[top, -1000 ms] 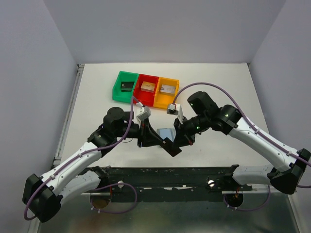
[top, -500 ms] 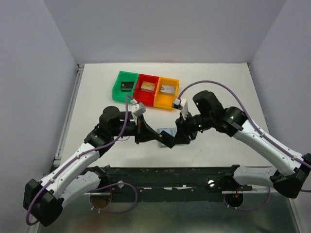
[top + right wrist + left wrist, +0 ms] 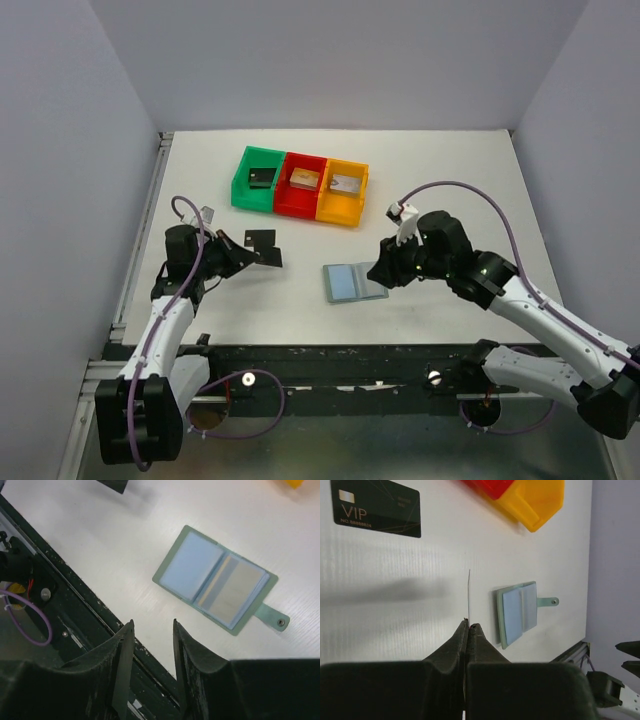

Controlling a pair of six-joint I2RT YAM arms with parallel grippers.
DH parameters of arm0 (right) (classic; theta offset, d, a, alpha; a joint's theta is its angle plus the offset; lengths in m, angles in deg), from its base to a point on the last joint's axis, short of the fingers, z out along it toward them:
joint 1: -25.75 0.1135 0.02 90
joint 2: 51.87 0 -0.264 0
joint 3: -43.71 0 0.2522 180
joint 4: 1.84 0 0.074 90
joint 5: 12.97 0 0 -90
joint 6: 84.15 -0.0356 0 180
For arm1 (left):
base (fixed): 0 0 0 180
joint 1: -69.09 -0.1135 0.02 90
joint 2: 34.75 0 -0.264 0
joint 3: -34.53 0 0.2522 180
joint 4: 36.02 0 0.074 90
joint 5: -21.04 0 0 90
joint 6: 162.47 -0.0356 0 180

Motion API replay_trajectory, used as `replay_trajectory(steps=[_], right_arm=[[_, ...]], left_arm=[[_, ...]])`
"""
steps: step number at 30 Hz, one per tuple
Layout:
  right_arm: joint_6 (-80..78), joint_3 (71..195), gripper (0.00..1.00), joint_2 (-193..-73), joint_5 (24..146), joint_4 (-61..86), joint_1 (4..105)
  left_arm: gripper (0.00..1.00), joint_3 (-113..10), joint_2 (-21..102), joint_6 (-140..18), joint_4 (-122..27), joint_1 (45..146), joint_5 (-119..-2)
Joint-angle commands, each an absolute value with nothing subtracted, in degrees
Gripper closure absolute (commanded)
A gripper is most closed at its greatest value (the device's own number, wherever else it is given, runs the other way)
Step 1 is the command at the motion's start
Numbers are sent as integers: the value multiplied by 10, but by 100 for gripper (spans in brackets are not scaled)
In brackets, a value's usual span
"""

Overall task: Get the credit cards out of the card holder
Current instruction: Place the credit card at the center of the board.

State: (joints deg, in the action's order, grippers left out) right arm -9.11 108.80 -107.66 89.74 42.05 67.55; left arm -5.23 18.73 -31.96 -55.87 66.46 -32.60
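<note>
One black credit card (image 3: 469,592): being pinched edge-on by the left gripper (image 3: 469,626).
VIP card (image 3: 376,507): lying flat on the bench (image 3: 395,555), ahead-left of that gripper.
Card holder (image 3: 215,580): lying open just beyond the right gripper (image 3: 152,625), its jaws standing spread.

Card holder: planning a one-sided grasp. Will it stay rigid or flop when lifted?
Lying open with a centre crease, the card holder would probably fold if lifted by one half. It looks thin, likely light and easily slid. The cards in its tab-side pocket might slip out.
</note>
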Motion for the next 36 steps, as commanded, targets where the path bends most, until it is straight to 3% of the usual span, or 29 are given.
replay_trajectory(steps=[1, 6, 10, 20, 33, 36], right_arm=[[-140, 1045, 56, -1094, 906, 349, 675], [-168, 1019, 55, -1105, 927, 305, 676], [-166, 1008, 54, -1083, 926, 296, 674], [-162, 982, 54, -1077, 920, 289, 675], [-159, 970, 53, -1075, 925, 287, 675], [-160, 965, 53, -1072, 925, 286, 675]], left_arm=[[100, -65, 176, -344, -553, 660, -429], [100, -109, 274, -382, -570, 650, -439], [100, -114, 348, -369, -511, 629, -371], [100, -112, 407, -372, -451, 629, -327], [100, -139, 467, -406, -497, 629, -318], [95, -145, 471, -410, -512, 628, -336]])
